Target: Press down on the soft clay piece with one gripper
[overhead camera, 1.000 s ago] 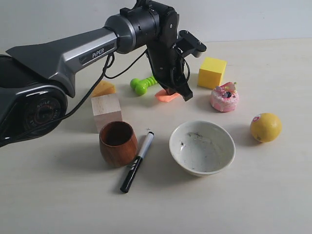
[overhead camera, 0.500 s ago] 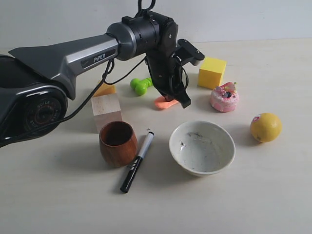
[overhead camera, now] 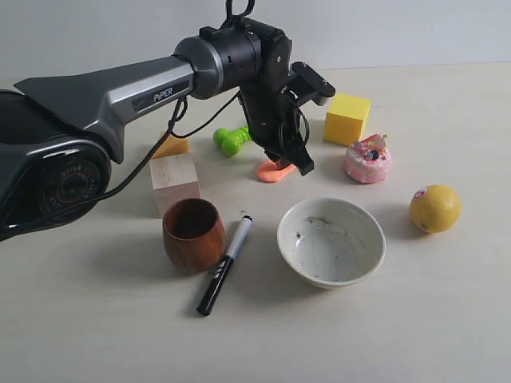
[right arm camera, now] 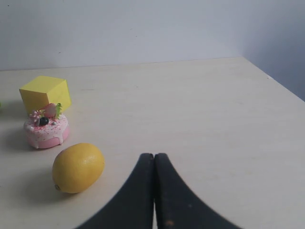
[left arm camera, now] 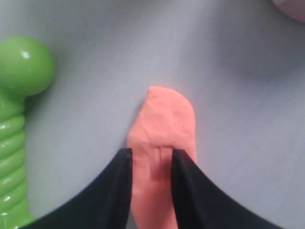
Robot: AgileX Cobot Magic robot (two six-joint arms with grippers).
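One arm is plainly the nearer. The left arm [overhead camera: 152, 88] reaches out over the table [overhead camera: 447, 319] and tips steeply nose-down. The right gripper [right arm camera: 154, 160], fingers pressed together on nothing, is well apart from the work.

The left gripper [left arm camera: 150, 155] has its jaws parted by only a narrow slot and grips nothing.

Off to one side of its fingers lies the green bone toy [left arm camera: 19, 119]. It runs roughly parallel to them and is clear of both the fingers and the clay.

The soft clay piece [left arm camera: 167, 119] lies directly beneath the fingertips. Its long axis runs in line with the fingers. One end passes under and between them, and the rounded end sticks out ahead of the tips. In the exterior view the left gripper [overhead camera: 299, 163] has its tips right at the clay's [overhead camera: 274, 171] top surface, though firm contact cannot be told.

The press looks to need only a straight push along the gripper's own axis, with no sideways correction.
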